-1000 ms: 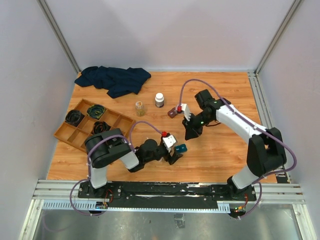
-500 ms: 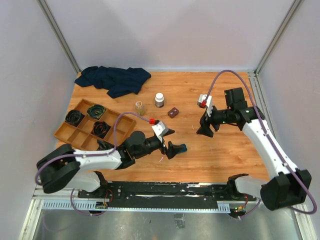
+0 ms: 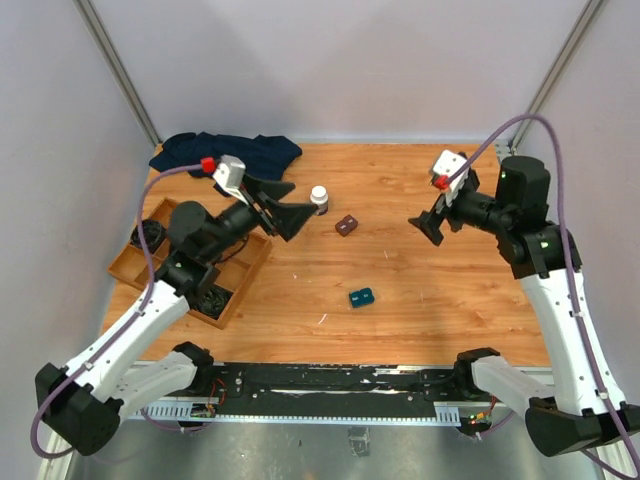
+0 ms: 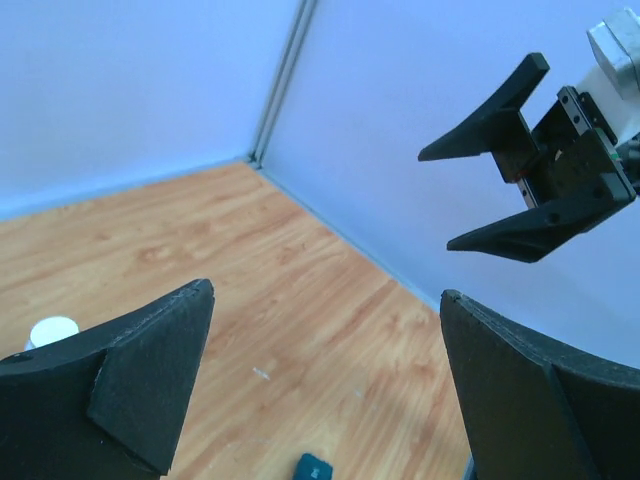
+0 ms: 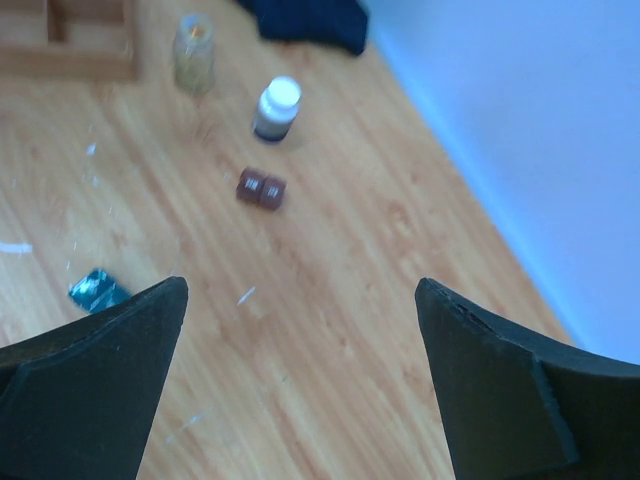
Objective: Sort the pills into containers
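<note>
With the left gripper and right gripper both spread wide and empty, the teal case lies alone at mid-frame, so sorting looks unfinished.

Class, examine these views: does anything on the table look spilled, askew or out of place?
Small white flecks lie scattered on the table around the teal case. They might be spilled pills or scuffs, too small to tell. A dark blue cloth sits crumpled at the far left edge, seemingly unrelated to the sorting.
</note>
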Robot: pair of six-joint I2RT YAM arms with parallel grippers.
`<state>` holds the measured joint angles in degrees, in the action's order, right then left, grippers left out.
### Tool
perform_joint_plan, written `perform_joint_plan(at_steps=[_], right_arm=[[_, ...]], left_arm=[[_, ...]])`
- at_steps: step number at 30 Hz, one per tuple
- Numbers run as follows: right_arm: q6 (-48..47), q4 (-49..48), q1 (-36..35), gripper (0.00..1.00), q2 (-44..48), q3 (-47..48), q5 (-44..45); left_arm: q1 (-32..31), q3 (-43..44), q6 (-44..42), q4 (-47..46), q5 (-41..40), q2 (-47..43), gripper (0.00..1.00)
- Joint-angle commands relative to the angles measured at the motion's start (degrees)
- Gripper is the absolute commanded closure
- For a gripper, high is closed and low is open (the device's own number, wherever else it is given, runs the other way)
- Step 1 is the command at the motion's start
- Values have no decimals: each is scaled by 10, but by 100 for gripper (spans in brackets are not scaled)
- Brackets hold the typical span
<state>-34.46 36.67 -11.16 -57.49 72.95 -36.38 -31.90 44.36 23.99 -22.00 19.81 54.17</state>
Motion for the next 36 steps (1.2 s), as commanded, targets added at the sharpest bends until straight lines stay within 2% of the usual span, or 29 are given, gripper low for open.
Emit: perform_joint_plan(at_steps=[1,5,11,17,22,36], right_arm=[[130,-38,9,2,0,76,17],[207,-39,9,2,-1,131,22],[238,10,12,2,-6,212,-22],[330,22,13,2,-1,253,63],[358,23,23,2,3,260,76],[369,8,55,2,-1,253,22]], left_arm=[[37,90,52,89,65,-6,1],[37,146,68,120,94,-2,1],[37,198,72,160,103,-25,1],[37,227,57,201,105,-44,1],[37,224,55,213,106,-53,1],[37,200,35,235,101,-81,1]])
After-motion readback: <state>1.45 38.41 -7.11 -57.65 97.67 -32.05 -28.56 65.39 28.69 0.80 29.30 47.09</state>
